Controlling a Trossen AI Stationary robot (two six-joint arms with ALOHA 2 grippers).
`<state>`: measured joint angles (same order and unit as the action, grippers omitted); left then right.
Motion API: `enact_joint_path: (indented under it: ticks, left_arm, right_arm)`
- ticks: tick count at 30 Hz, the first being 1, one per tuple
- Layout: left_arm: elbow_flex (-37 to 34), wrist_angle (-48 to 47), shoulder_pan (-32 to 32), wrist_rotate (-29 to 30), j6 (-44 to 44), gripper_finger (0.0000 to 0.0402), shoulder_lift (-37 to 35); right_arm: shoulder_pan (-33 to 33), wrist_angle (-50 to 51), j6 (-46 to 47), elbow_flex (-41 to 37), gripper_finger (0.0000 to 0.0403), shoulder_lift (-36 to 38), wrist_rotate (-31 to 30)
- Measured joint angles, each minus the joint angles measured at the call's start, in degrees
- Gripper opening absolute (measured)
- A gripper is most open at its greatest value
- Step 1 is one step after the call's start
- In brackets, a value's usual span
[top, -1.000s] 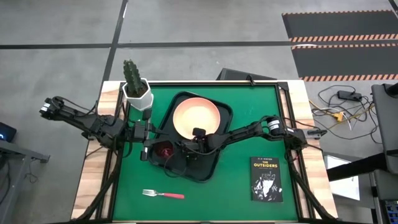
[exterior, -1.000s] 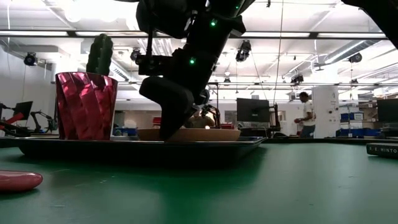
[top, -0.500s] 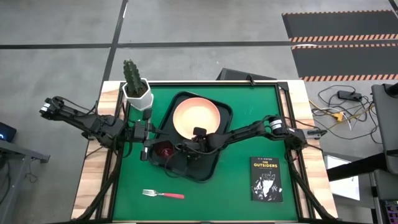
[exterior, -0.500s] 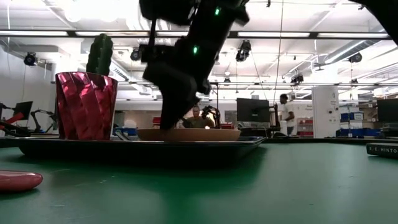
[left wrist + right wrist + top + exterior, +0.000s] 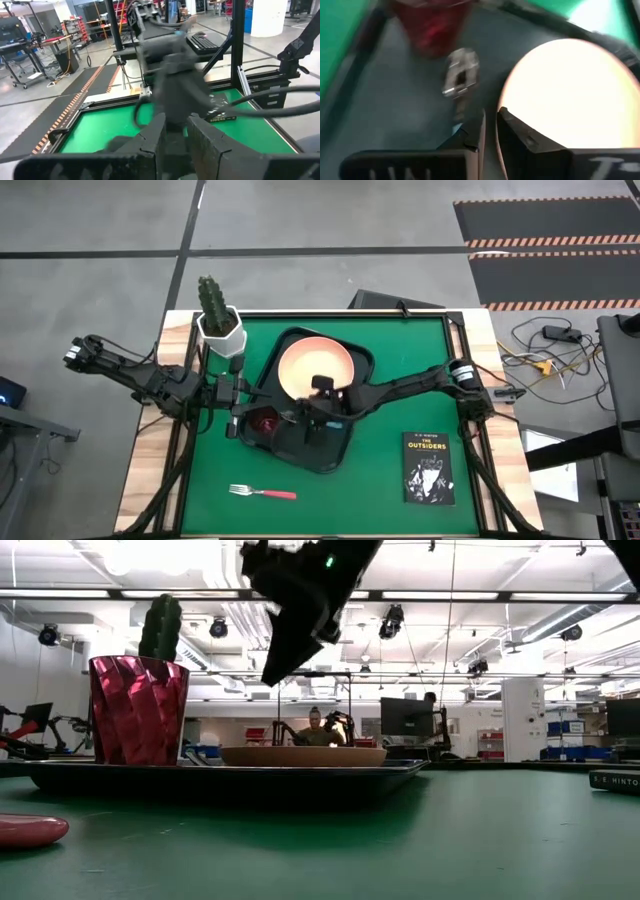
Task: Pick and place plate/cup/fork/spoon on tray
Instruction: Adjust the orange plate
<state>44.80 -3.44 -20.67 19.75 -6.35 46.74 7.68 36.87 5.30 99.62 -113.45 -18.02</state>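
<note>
The dark tray point(image 5: 352, 442) holds the peach plate point(image 5: 300, 370) at its far end and the dark red cup point(image 5: 262, 420) at its left side. The spoon point(image 5: 461, 75) lies flat on the tray floor between cup point(image 5: 435, 25) and plate point(image 5: 570, 95), its silver bowl toward the cup. My right gripper point(image 5: 490, 127) hangs slightly open above the spoon's handle end, clear of it, and stands well above the tray point(image 5: 230, 778) in the low view point(image 5: 272, 672). The fork point(image 5: 262, 492) lies on the green mat near the front edge. My left gripper point(image 5: 238, 395) waits slightly open at the tray's left side.
A white pot with a cactus point(image 5: 220, 325) stands at the far left corner. A black book point(image 5: 428, 467) lies at the near right. The green mat is bare between the tray and the book and around the fork.
My right gripper has risen from the tray floor beside the plate to well above the tray, drawing back a little toward the table's right edge. The spoon stays on the tray. The cup, plate and fork have not moved.
</note>
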Motion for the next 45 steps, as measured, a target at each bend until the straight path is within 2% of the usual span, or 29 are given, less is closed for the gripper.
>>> enact_joint_path:
  ticks: [4, 11, 17, 21, 27, 45]
  left_arm:
    - [0.00, -0.03, 0.00, 0.02, -0.02, 0.0061, 0.00]
    - [0.00, -0.02, 0.00, 0.02, -0.02, 0.0061, 0.00]
    - [0.00, -0.02, 0.00, 0.02, -0.02, 0.0061, -0.02]
    - [0.00, -0.02, 0.00, 0.02, -0.04, 0.0061, -0.02]
    - [0.00, -0.02, 0.00, 0.00, -0.04, 0.0061, -0.02]
    - [0.00, 0.00, 0.00, 0.02, -0.04, 0.0061, -0.04]
  right_arm:
    - [-4.06, -5.61, -3.49, -2.85, 0.0016, 0.00, 0.99]
    - [-11.52, -18.46, -4.40, -12.26, 0.0009, 0.00, 8.90]
    - [-14.52, -23.22, -3.82, -18.27, 0.0009, -0.02, 9.52]
    - [-14.83, -24.11, -3.79, -20.75, 0.0009, -0.04, 11.85]
    - [-13.59, -23.93, -2.32, -21.28, 0.0009, -0.04, 19.99]
    - [-10.66, -23.62, -1.06, -21.29, 0.0009, 0.10, 20.75]
